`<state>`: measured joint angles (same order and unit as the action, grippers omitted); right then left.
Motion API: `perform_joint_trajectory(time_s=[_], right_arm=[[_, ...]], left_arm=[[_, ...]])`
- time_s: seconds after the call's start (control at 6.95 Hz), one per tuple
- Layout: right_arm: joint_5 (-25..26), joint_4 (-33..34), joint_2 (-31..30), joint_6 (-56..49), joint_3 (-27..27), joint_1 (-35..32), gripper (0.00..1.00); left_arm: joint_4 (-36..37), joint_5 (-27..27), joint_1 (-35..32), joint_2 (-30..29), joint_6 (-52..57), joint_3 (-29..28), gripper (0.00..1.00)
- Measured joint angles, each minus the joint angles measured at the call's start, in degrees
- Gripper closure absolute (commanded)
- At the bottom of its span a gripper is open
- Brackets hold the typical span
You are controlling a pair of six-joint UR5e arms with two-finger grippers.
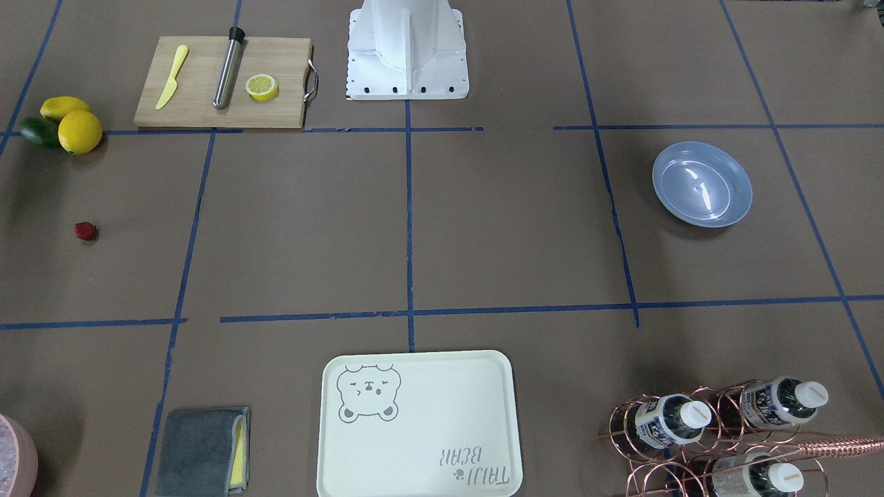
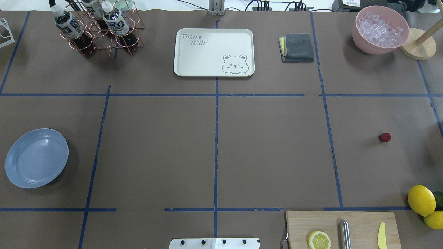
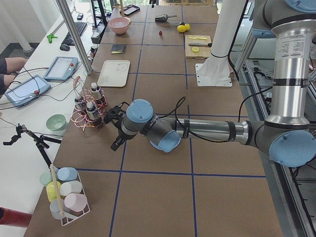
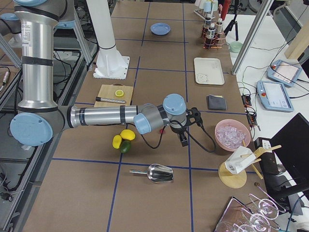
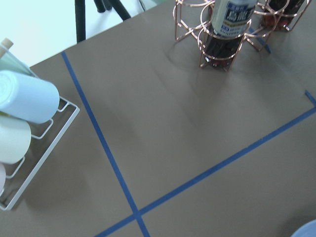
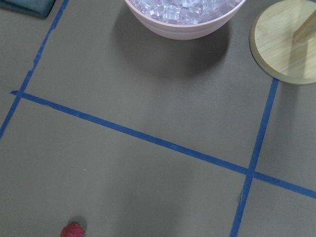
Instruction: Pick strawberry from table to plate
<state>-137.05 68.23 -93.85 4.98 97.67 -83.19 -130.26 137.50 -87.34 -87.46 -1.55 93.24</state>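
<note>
Brown paper covers the table (image 1: pixel 511 228), and blue tape cuts it into squares. In the front-facing view the middle squares give wide room. One small dark-red strawberry (image 1: pixel 85 231) lies alone at the left, and one round, glossy light blue plate (image 1: pixel 702 184) sits far off at the right. Overhead, the strawberry (image 2: pixel 385 137) lies at the right and the plate (image 2: pixel 36 158) near the left edge. Three bottles (image 2: pixel 68 25) stand in a copper wire rack (image 2: pixel 104 41), and one cream tray (image 2: pixel 214 52) lies far centre. From the left end, the left gripper (image 3: pixel 115 144) hangs between rack and plate; it holds nothing, but I cannot tell how wide it stands. From the right end, the right gripper (image 4: pixel 184 141) hangs between two lemons (image 4: pixel 127 134) and a pink bowl (image 4: pixel 232 134) of ice, and its opening is likewise unclear. The right wrist view shows the strawberry (image 6: pixel 72 230) on bare paper at the near edge. The left wrist view shows crossed tape lines.
</note>
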Motion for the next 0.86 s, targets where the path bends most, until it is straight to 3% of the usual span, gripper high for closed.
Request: perform_joint_trajectory(time_s=[0.29,0.43,0.58,0.72,0.86], right_arm=[[0.4,-0.1,-0.6,0.0,-0.2,0.1,0.0],[0.4,-0.2,-0.8,-0.1,-0.3,0.1,0.0],[0.4,-0.2,-0.9,-0.1,-0.3,0.1,0.0],[0.4,-0.2,-1.0,-0.1,-0.3,0.1,0.0],[0.4,-0.3,-1.3,-0.1,-0.3,0.1,0.0]], left_arm=[[-9.7,-0.4,7.4,3.4,-6.1,-2.0,0.0],[-12.7,-2.7,11.8,4.8,-11.2,-3.5,0.08],[-17.3,-5.6,15.6,5.9,-17.2,-6.0,0.35],[-23.4,-7.2,18.4,6.5,-25.2,-9.6,0.42],[-28.2,-8.5,21.4,6.7,-34.2,-12.2,0.42]])
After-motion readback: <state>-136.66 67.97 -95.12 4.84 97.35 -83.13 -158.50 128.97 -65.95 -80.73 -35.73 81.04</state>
